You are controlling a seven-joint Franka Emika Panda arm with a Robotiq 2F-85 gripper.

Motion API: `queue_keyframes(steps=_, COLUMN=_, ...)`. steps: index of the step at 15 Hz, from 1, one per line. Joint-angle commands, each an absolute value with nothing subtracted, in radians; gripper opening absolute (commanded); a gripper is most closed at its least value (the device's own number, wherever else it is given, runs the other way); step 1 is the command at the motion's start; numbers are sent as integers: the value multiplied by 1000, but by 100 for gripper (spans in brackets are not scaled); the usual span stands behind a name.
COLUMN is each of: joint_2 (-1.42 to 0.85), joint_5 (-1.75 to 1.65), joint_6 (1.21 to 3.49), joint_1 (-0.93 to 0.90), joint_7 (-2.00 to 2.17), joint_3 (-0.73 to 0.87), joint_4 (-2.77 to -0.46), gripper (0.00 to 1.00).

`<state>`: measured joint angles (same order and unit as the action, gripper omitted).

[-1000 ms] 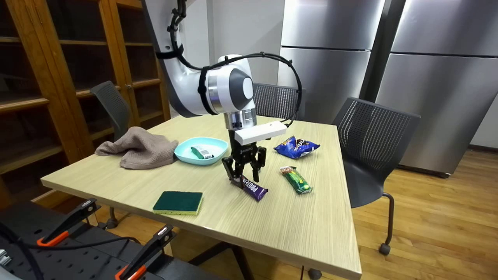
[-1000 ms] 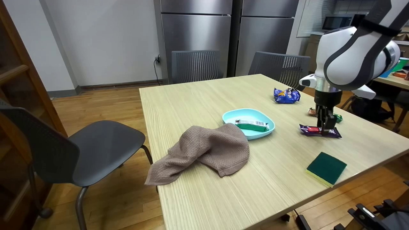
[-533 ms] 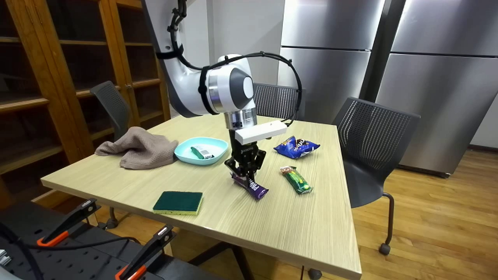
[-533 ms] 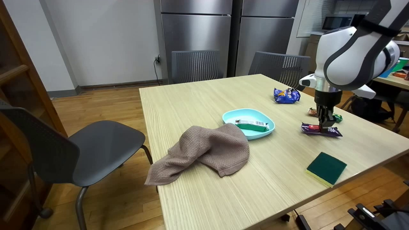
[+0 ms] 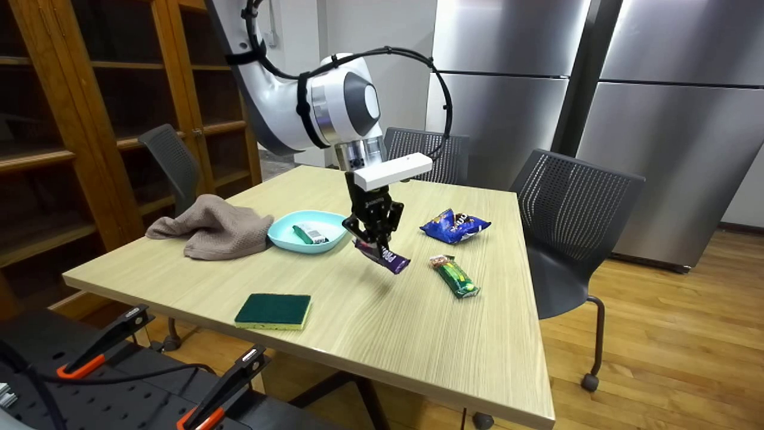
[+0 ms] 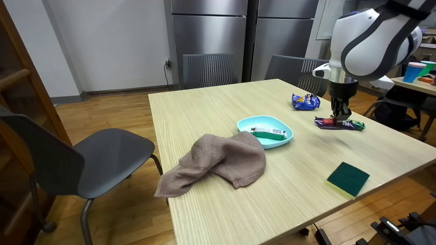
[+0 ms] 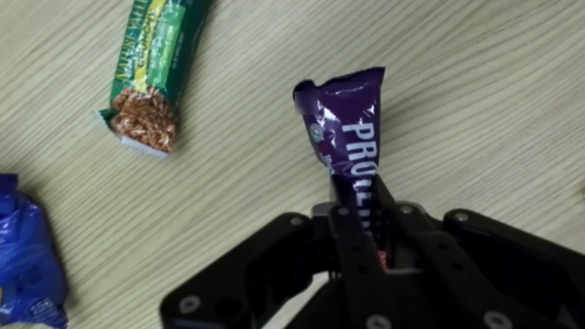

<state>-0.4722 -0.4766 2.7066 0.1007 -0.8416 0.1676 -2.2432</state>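
Observation:
My gripper [image 5: 380, 243] is shut on a purple bar wrapper with PROTEIN lettering [image 5: 395, 263], gripped across its middle. The bar is held above the wooden table, with a shadow below it. In the wrist view the fingertips of the gripper [image 7: 354, 185] pinch both sides of the purple bar [image 7: 347, 105]; its rear part is mostly hidden between the fingers. A green granola bar [image 5: 456, 279] lies on the table beside it, partly hidden behind the purple bar in an exterior view [image 6: 359, 126]. A blue snack packet [image 5: 452, 227] lies farther back.
A light blue dish [image 5: 282, 237] holds a green-and-white bar [image 6: 269, 134]. A crumpled brown towel [image 6: 218, 160] lies against the dish. A green-and-yellow sponge [image 5: 273, 310] lies near the table's front edge. Chairs [image 5: 573, 239] stand around the table. Black-and-orange clamps [image 5: 230, 385] are in front.
The gripper was open around the purple bar on the table, then shut on it. Now it has risen with the bar, moving slightly back. The other things have not moved.

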Motion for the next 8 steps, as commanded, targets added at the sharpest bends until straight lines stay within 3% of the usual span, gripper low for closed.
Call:
queue_keyframes(steps=1, joint_2=-403, joint_5=-498, joint_6=2644, joint_1=73, joint_7=-810, joint_3=145, joint_4=-2238, gripper=3)
queue_keyframes(steps=8, joint_2=-423, joint_5=-450, joint_6=2587, joint_1=43, joint_7=-821, joint_3=55, joint_4=-2135, gripper=3)
